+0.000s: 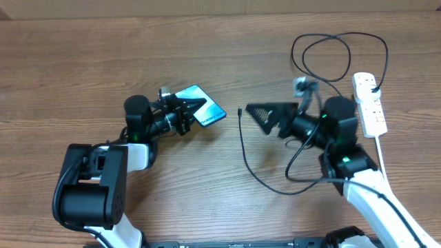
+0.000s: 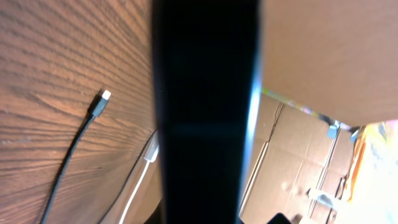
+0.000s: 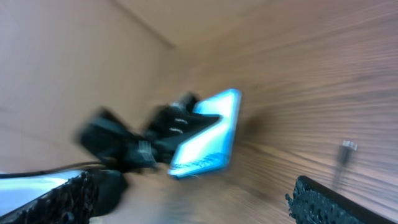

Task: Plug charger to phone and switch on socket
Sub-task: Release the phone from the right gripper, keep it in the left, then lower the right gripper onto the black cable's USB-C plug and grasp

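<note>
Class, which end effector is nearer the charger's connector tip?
Right. The right end effector sits open well above the connector tip; the left end effector, gripping the phone, is farther away.

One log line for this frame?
left gripper: grips phone | right gripper: open, empty | charger tip: on table, not in phone | socket: switch unreadable

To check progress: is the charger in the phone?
Out. The charger tip lies bare on the table, apart from the phone the left gripper holds.
</note>
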`<state>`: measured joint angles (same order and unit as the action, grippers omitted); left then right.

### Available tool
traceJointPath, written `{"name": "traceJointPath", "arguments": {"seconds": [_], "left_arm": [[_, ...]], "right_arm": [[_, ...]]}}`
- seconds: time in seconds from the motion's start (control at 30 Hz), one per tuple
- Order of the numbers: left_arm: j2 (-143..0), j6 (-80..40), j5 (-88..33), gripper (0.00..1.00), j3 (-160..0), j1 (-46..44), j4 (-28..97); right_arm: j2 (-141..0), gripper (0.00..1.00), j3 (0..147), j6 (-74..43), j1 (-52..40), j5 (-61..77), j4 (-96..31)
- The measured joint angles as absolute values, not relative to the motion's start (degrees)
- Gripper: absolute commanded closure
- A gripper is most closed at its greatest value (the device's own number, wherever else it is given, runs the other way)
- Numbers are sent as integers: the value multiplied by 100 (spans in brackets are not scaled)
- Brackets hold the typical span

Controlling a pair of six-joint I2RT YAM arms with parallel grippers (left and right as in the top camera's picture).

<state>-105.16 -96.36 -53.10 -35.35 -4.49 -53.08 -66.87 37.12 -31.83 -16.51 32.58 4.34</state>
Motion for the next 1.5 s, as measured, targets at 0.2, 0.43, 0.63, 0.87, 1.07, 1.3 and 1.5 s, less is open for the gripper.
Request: {"name": "traceJointPath", "arguments": {"seconds": [0.2, 0.43, 0.63, 0.87, 1.07, 1.3, 1.5], "left_arm": [[-10516, -9203, -5666, 96, -3551, -207, -5310], [-10516, -8956, -5961, 96, -3590, -172, -5312], [-10516, -8851, -6073, 96, -3594, -172, -5312], [-10516, -8829, -6090, 95, -3594, -172, -5312], [-10516, -8899, -6029, 95, -3597, -115, -5310], [-10516, -8934, -6136, 95, -4128, 373, -4289], [-10516, -8538, -6278, 96, -4890, 628, -3516]], "right_arm": [[-6742, 0, 3710, -2429, -1946, 1951, -10], [-6803, 0, 3710, -2067, -2029, 1693, -12], [-6805, 0, 3710, -1986, -2029, 1817, -99], [-6812, 1, 3710, -1653, -2106, 1680, -222], [-7225, 1, 3763, -1328, -2788, 427, -298], [-8680, 12, 4657, -1190, -3188, -545, -561], [-9712, 25, 5470, -1162, -3192, -792, -574]]}}
